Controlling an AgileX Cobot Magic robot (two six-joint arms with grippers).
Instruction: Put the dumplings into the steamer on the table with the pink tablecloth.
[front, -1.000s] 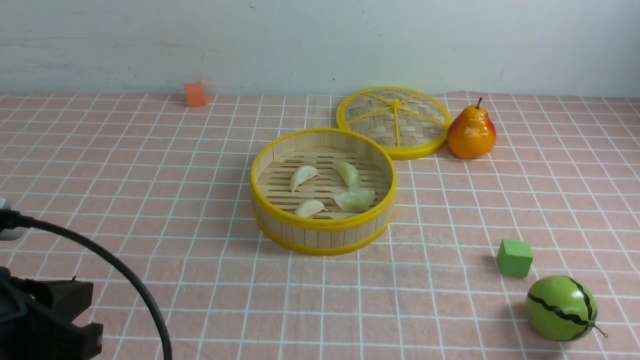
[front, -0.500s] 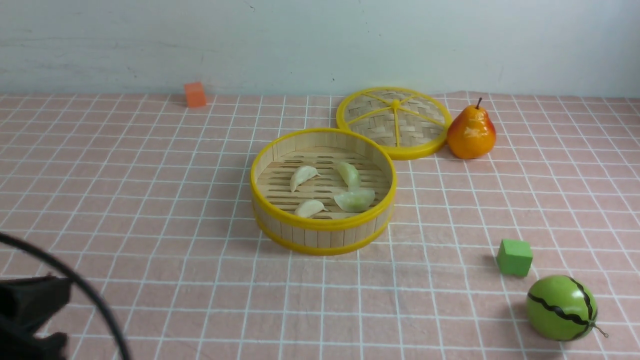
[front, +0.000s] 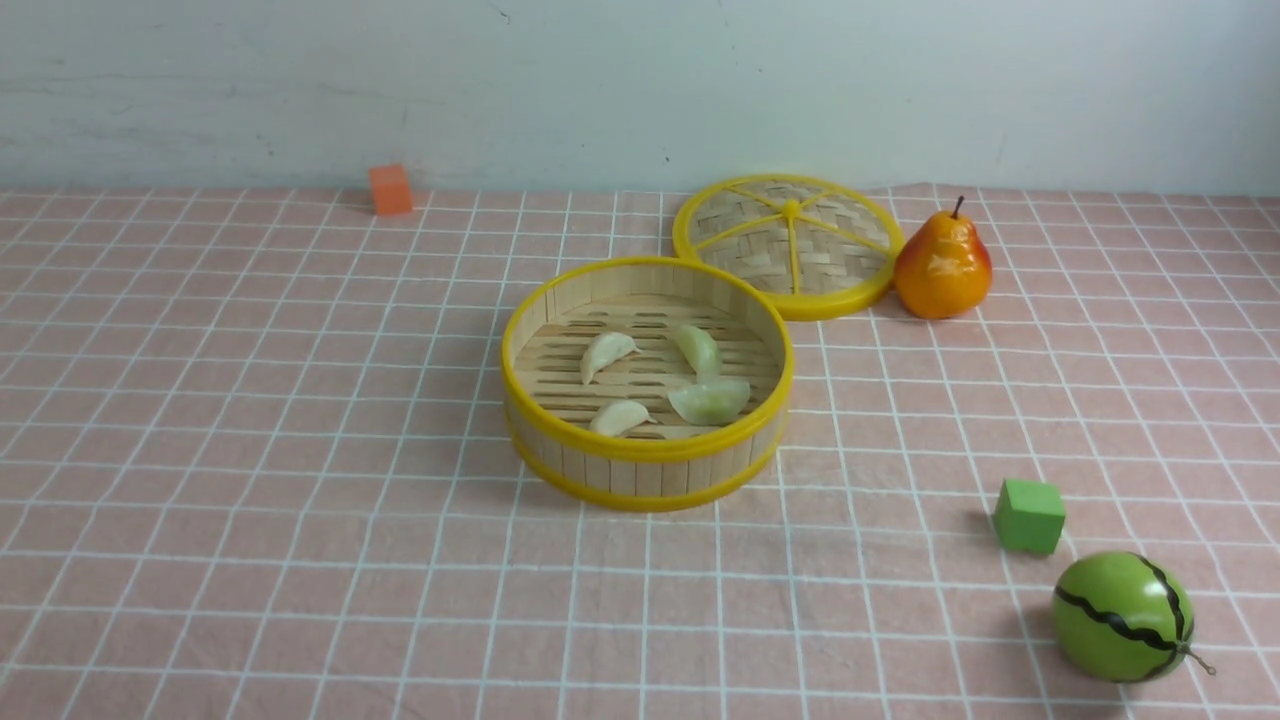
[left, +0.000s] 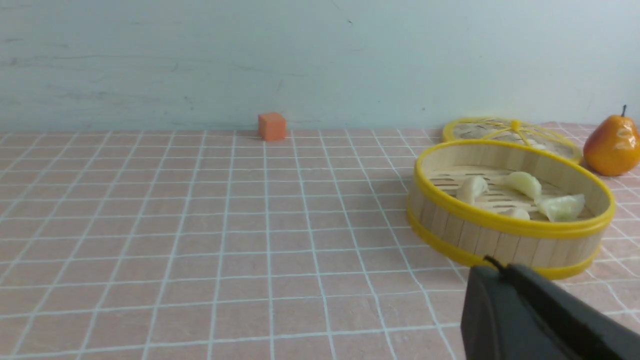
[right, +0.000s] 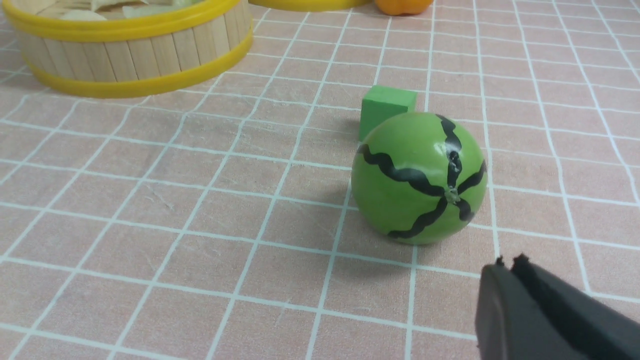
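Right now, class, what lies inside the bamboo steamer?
Four dumplings lie on the steamer's slatted floor: two cream-white and two pale green. The near wall hides the floor strip behind it.

A woven lid (front: 787, 245) lies beside a pear (front: 943, 265), an orange cube (front: 390, 189) sits far back, and a green cube (front: 1029, 515) sits near a toy watermelon (front: 1121, 616).

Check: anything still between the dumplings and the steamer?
Nothing visible. All four small crescent dumplings, two cream-white and two pale green, already lie on the slatted floor of the round yellow-rimmed bamboo steamer. Its flat woven lid lies behind, off the basket.
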